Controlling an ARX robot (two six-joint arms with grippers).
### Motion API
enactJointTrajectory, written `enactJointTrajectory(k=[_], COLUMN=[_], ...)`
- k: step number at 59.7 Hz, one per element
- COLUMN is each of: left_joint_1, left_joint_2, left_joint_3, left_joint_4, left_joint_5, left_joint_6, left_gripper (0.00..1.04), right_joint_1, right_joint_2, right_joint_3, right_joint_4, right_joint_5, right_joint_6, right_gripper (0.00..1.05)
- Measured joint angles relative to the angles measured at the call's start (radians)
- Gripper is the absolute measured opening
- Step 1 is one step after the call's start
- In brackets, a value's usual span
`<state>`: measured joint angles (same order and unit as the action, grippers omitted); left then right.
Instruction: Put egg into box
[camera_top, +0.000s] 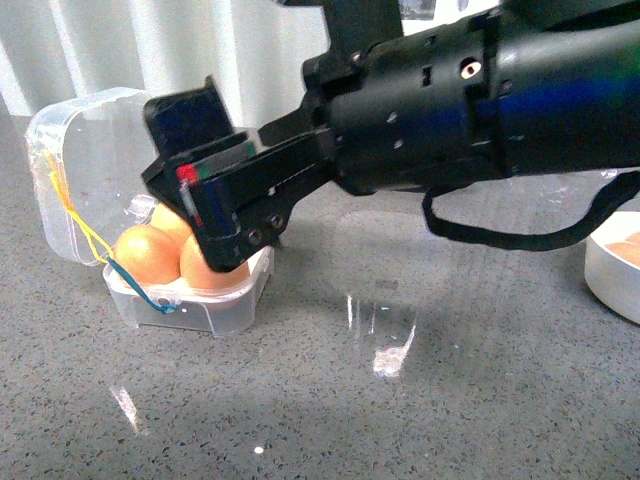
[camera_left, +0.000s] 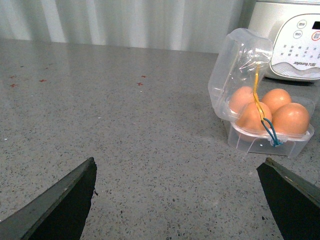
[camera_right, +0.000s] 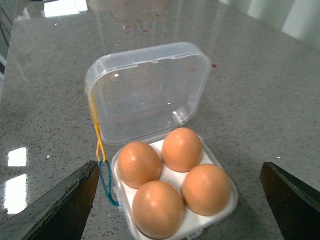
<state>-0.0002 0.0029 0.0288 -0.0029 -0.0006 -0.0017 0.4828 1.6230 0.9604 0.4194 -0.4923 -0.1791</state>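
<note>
- The box (camera_right: 172, 175) stands on the grey speckled counter (camera_top: 420, 420) towards the robot's left; its clear lid (camera_right: 150, 90) is swung back and stands open.
- Four brown eggs (camera_right: 157, 207) fill all four holes of the white insert, each upright in its own hole; which of them is the task's egg I cannot tell, as they look alike.
- A yellow cord (camera_right: 96, 132) runs down the lid's side and joins a blue cord (camera_right: 106, 187) that loops at the box's corner.
- The right gripper (camera_right: 178, 170) hovers over the box; its fingers (camera_right: 65, 205) are spread wide to either side of it, with nothing between them and no egg touched.
- The left gripper (camera_left: 179, 162) is well apart from the box, above bare counter; its fingers (camera_left: 60, 205) also stand far apart and hold nothing.
- A white appliance (camera_left: 292, 40) stands behind the box; "joyoung" can be read on its panel; the button labels are too small to read.
- A round white bowl (camera_top: 608, 272) sits at the robot's right, cut off by the edge of the front view.
</note>
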Motion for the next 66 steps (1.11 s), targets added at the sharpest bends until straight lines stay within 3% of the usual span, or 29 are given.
enactJointTrajectory(k=[9, 27, 46, 51, 56, 66], left_joint_1=[0.0, 0.0, 0.0, 0.0, 0.0, 0.0], left_joint_2=[0.0, 0.0, 0.0, 0.0, 0.0, 0.0], left_joint_3=[0.0, 0.0, 0.0, 0.0, 0.0, 0.0], left_joint_4=[0.0, 0.0, 0.0, 0.0, 0.0, 0.0], left_joint_5=[0.0, 0.0, 0.0, 0.0, 0.0, 0.0], left_joint_6=[0.0, 0.0, 0.0, 0.0, 0.0, 0.0], left_gripper=[0.98, 0.98, 0.98, 0.98, 0.98, 0.98], right_joint_1=[-0.094, -0.373, -0.694, -0.726, -0.734, -0.676], right_joint_2=[-0.1, -0.378, -0.619, -0.671, -0.742, -0.836], right_joint_3=[-0.08, -0.329, -0.594, -0.638, -0.648, -0.742], right_joint_4=[0.032, 0.15, 0.28, 0.305, 0.169, 0.139], right_joint_5=[0.113, 0.388, 0.417, 0.426, 0.28, 0.307], right_joint_6=[0.007, -0.031, -0.02, -0.015, 0.078, 0.151], right_gripper=[0.98, 0.98, 0.98, 0.97, 0.83, 0.52])
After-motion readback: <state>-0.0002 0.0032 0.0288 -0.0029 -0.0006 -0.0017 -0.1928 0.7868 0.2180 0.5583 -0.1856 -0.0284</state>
